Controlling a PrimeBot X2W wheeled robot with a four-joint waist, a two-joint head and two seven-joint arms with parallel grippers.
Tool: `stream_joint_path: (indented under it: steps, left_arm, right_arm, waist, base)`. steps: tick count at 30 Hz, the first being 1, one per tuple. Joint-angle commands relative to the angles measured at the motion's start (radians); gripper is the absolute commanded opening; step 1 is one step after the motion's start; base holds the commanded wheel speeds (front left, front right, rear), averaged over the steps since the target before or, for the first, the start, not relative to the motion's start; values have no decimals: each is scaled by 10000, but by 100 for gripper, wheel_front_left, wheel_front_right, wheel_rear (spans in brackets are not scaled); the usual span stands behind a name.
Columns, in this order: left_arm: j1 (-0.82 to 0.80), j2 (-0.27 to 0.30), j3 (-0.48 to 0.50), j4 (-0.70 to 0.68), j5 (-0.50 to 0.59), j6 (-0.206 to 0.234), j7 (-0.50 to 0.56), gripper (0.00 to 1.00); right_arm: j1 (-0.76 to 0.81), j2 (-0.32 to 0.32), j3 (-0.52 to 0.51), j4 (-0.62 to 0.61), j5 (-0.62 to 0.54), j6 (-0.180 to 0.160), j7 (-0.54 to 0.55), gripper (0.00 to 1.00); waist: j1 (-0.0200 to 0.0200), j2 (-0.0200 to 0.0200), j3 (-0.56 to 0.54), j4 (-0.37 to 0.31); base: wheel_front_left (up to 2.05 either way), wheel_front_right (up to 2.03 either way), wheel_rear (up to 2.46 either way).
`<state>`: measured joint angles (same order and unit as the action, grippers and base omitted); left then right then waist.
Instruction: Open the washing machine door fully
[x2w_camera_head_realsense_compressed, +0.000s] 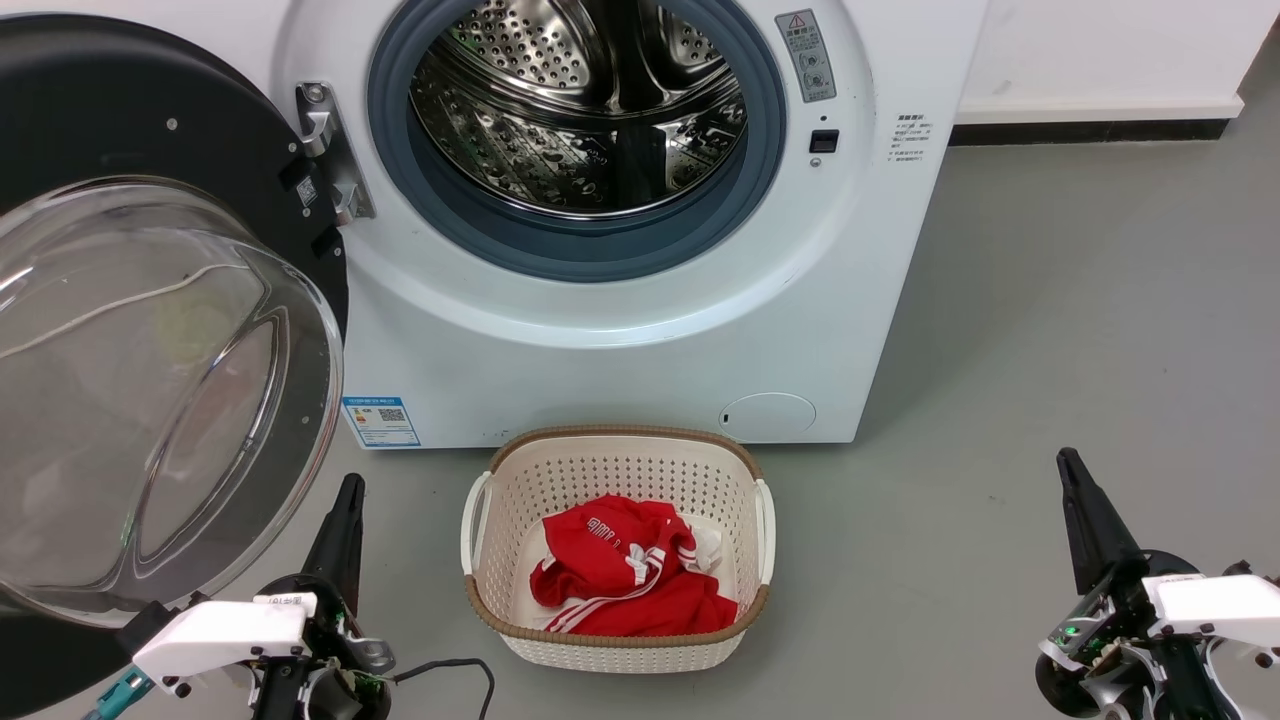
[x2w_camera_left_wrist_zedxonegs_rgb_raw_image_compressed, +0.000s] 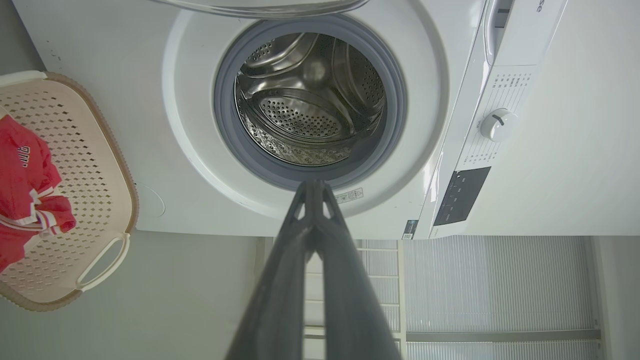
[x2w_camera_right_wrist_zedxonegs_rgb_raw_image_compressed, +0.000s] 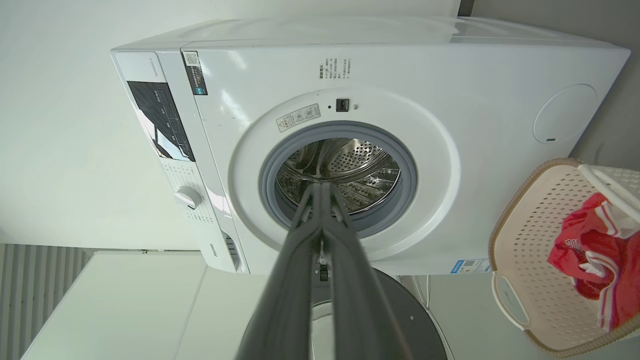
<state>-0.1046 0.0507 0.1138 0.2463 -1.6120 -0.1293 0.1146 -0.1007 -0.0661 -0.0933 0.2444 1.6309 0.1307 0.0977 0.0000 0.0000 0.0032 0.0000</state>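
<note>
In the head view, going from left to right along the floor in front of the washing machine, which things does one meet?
left hand → cream laundry basket holding a red garment → right hand

Laundry area: washing machine (x2w_camera_head_realsense_compressed: 620, 330), laundry basket (x2w_camera_head_realsense_compressed: 520, 480), grey floor (x2w_camera_head_realsense_compressed: 1050, 350), white wall (x2w_camera_head_realsense_compressed: 1100, 50).

End effector (x2w_camera_left_wrist_zedxonegs_rgb_raw_image_compressed: 314, 187) tips together before washing machine (x2w_camera_left_wrist_zedxonegs_rgb_raw_image_compressed: 192, 95)
</note>
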Motion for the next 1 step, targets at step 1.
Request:
stream_joint_path:
  steps: [1]
  left_arm:
    - [-94, -10, 25, 13, -16, -43, 31, 0]
  right_arm:
    - [-120, 26, -24, 11, -30, 0, 33, 0]
  waist:
    - [0, 0, 0, 0]
  base:
    - [0, 0, 0]
